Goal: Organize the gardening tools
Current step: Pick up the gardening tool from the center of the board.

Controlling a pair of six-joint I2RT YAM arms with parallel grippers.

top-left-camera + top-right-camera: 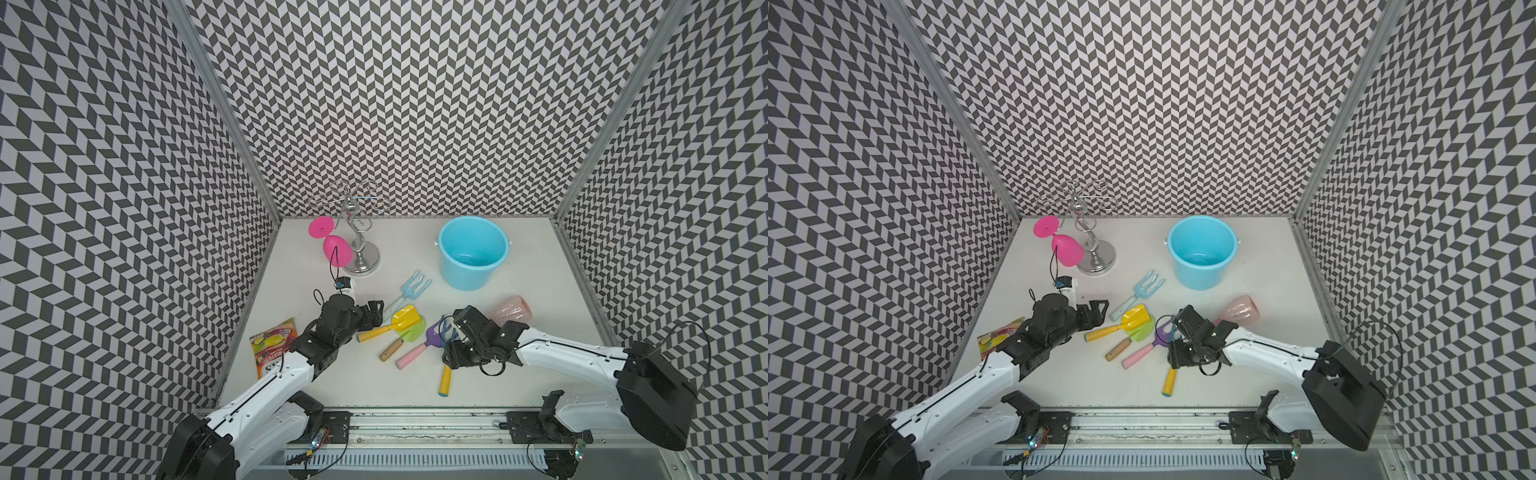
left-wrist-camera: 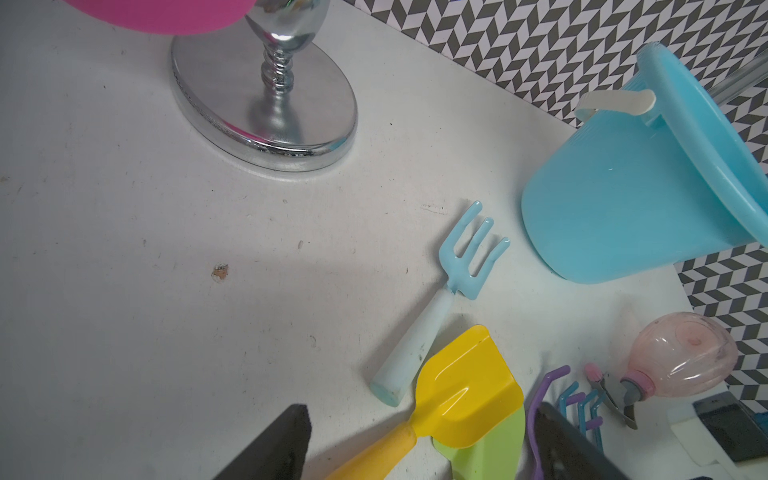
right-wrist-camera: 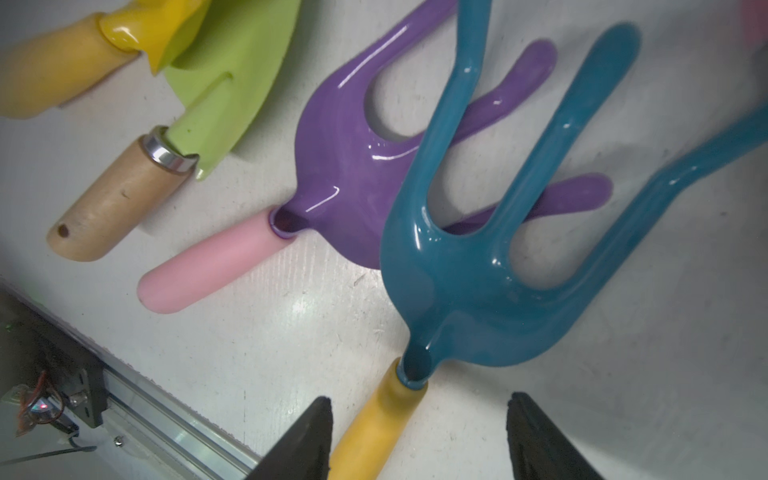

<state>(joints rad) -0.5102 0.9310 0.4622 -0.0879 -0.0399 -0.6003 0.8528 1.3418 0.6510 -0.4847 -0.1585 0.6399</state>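
Note:
The gardening tools lie in a loose heap mid-table: a pale blue fork [image 1: 409, 293], a yellow scoop [image 1: 401, 322] lying over a green trowel [image 1: 415, 332], and a purple rake [image 3: 345, 166] under a blue rake [image 3: 478, 270]. A translucent pink spray bottle [image 1: 511, 311] lies on its side behind my right arm. My left gripper [image 2: 419, 449] is open well above the scoop's yellow handle. My right gripper [image 3: 419, 436] is open astride the blue rake's yellow handle. That handle sits close to one finger, with a gap to the other.
A pale blue bucket [image 1: 469, 276] stands upright at the back right. At the back left, a pink wine glass [image 1: 334, 249] hangs upside down on a chrome stand [image 1: 361, 257]. An orange candy packet [image 1: 272, 343] lies beside my left arm by the left wall.

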